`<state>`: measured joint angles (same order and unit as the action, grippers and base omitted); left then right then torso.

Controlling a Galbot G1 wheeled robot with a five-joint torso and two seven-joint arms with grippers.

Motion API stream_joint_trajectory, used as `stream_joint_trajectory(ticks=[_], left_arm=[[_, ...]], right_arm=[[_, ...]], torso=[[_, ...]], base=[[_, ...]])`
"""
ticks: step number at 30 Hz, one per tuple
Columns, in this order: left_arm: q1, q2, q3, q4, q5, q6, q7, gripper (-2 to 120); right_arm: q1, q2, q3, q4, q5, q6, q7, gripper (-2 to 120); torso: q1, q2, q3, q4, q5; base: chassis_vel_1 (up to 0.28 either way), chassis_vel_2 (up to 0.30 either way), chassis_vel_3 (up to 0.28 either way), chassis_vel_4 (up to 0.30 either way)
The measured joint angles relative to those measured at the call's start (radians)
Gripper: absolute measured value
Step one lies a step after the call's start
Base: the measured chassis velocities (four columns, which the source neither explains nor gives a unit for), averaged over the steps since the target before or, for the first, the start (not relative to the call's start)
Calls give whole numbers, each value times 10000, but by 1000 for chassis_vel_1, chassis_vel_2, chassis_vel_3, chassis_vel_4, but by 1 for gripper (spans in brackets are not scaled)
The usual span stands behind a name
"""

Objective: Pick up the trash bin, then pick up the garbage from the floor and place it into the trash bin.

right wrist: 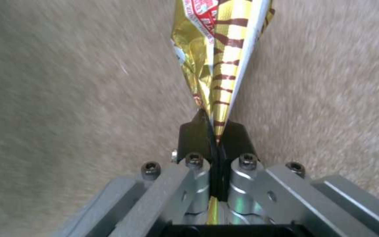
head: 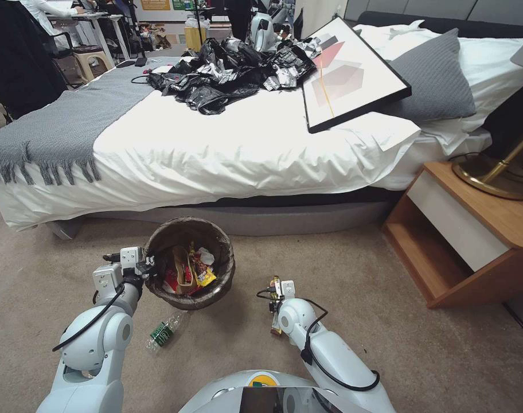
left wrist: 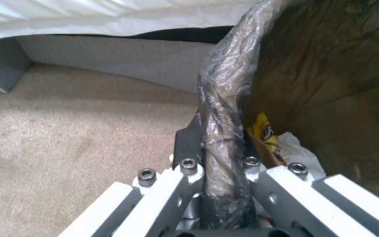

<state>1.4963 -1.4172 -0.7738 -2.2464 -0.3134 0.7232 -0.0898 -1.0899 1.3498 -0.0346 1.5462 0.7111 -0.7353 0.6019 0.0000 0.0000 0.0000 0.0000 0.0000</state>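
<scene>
The trash bin [head: 190,264], round and lined with a dark brown bag, hangs just above the carpet before the bed. My left gripper [head: 148,267] is shut on its near-left rim [left wrist: 223,108]. Inside lie garbage pieces: red and yellow wrappers [head: 199,274], a tan paper bag [head: 181,269] and a white scrap [left wrist: 297,151]. To the bin's right, my right gripper [head: 274,292] is shut on a gold, brown-striped snack wrapper [right wrist: 220,56] over the carpet. A clear green-labelled bottle [head: 164,331] lies on the floor below the bin, between my arms.
A bed [head: 227,143] with white sheets, a grey throw, black bags and a framed picture runs across the back. A wooden nightstand [head: 473,235] with a brass lamp base stands at the right. Open carpet [head: 387,355] lies around my arms.
</scene>
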Motion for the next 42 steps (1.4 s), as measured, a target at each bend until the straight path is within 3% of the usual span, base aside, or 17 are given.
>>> stream_joint_trajectory(ticks=[6, 13, 15, 16, 17, 18, 19, 22, 31, 36, 41, 42], left_arm=[[8, 45, 6, -79, -17, 31, -17, 0], [65, 112, 7, -130, -27, 105, -39, 0], [65, 112, 13, -131, -25, 106, -40, 0], [58, 102, 50, -121, -2, 107, -43, 0], [52, 94, 61, -110, 12, 108, -46, 0], [52, 94, 61, -110, 12, 108, -46, 0], [46, 80, 72, -95, 30, 108, -47, 0], [36, 46, 95, -60, 60, 110, -45, 0], [29, -15, 142, 39, 151, 113, -25, 0], [36, -67, 173, 124, 232, 114, 11, 0], [24, -134, 227, 155, 284, 112, 27, 0], [5, -154, 236, 188, 306, 106, 30, 0]], right_arm=[[-123, -168, 89, 1119, 568, -4, 325, 0], [-197, -1209, 414, 4256, 1892, -8, 830, 0], [-175, -1287, 438, 4439, 1995, -8, 870, 0], [34, -1997, 670, 5661, 2604, -7, 1015, 0], [125, -2363, 784, 6111, 2810, -7, 1019, 0], [125, -2363, 784, 6111, 2810, -7, 1019, 0], [300, -2922, 972, 6738, 3193, -8, 1009, 0], [590, -3599, 1306, 7479, 3882, -7, 916, 0], [1310, -4546, 1747, 8488, 5300, -7, 394, 0], [2282, -5153, 1735, 9046, 6102, -8, -534, 0], [4507, -5335, 582, 8940, 7417, -3, -659, 0], [5284, -5125, -288, 8598, 7872, -4, -432, 0]], torso=[[0, 0, 0, 0, 0], [0, -1, 0, 0, 3], [0, 0, 0, -1, 3], [0, 0, 0, 2, 3], [0, 0, 0, 1, 0], [0, 0, 0, 1, 0], [0, 0, 0, -2, 0], [0, 0, 0, -3, 1], [0, 0, 0, -1, 1], [0, 0, 1, -1, 3], [0, 0, 1, 4, -1], [0, 0, 1, 1, 1]], base=[[0, 0, 0, 0], [0, 0, 0, 0], [0, 0, 0, 0], [0, 0, 0, 0], [0, 0, 0, 0], [0, 0, 0, 0], [0, 0, 0, 0], [0, 0, 0, 0], [0, 0, 0, 0], [0, 0, 0, 0], [0, 0, 0, 0], [0, 0, 0, 0]])
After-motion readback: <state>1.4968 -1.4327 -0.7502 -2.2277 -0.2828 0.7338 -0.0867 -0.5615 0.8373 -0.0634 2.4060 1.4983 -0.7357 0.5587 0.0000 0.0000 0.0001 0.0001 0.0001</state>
